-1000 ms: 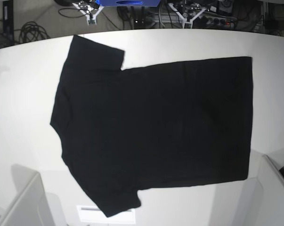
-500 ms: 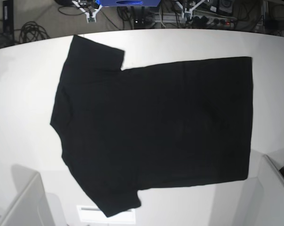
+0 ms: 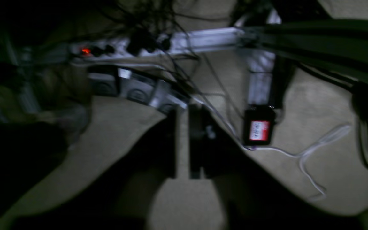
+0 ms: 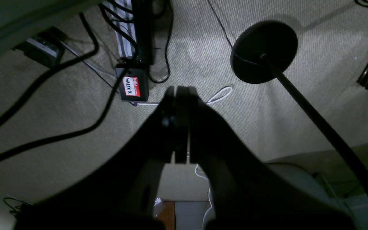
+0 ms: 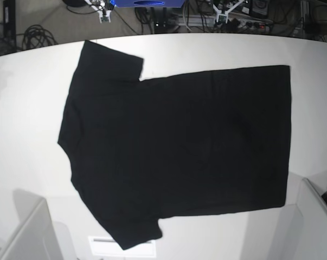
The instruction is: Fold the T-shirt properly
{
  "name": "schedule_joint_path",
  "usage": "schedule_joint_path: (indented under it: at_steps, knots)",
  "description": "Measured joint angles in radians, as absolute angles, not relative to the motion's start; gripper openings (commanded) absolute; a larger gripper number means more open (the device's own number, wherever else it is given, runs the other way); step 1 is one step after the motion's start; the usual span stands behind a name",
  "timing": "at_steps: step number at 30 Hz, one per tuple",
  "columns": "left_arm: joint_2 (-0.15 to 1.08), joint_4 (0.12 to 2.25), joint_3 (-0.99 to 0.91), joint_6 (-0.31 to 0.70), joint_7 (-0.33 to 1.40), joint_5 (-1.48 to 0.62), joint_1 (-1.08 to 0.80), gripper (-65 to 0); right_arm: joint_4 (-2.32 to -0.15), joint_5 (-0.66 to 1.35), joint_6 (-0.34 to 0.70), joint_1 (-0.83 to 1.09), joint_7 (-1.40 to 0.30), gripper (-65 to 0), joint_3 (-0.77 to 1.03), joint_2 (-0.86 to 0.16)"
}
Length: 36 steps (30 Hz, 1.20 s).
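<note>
T-shirt of plain black cloth [image 5: 179, 146] lies flat on the white desk [image 5: 27, 108], far from either hand. Left hand [image 3: 182, 140] hangs slightly parted over beige carpet [image 3: 315, 111]; right hand [image 4: 181, 124] is closed, empty.

Left gripper [image 3: 182, 143] jaws slightly parted; right gripper [image 4: 180, 124] jaws closed, empty
</note>
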<state>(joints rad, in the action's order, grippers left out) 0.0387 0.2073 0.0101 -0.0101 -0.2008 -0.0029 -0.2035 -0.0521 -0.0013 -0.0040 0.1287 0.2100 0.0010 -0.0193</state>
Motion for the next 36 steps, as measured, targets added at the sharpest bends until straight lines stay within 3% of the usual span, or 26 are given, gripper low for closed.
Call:
schedule_joint_path:
  at_steps: [3, 6, 9, 13, 18, 36]
  knots:
    - [0.035, 0.208, 0.010, -0.003, -0.203, 0.001, -0.202, -35.7, -0.052, -0.001, -0.004, 0.133, 0.218, -65.0, 0.000, -0.019]
    - [0.039, 0.208, 0.010, -0.003, -0.203, -0.001, -0.200, -34.7, -0.052, -0.002, -0.004, 0.137, 0.218, -65.0, 0.000, -0.019]
    - [0.039, 0.208, 0.010, -0.004, -0.202, -0.002, -0.200, -41.1, -0.052, -0.002, -0.004, 0.140, 0.216, -65.0, -0.002, -0.019]
    - [0.036, 0.194, 0.010, -0.003, -0.181, -0.007, -0.197, -65.0, -0.052, -0.002, -0.003, 0.141, 0.210, -65.0, -0.003, -0.022]
    - [0.039, 0.189, 0.009, -0.003, -0.115, -0.002, -0.200, -65.0, -0.052, -0.002, -0.004, 0.139, 0.213, -65.0, -0.003, -0.046]
    - [0.039, 0.190, 0.009, -0.001, -0.130, -0.002, -0.207, -65.0, -0.304, -0.001, -0.004, 0.299, 0.206, -65.0, 0.003, -0.050]
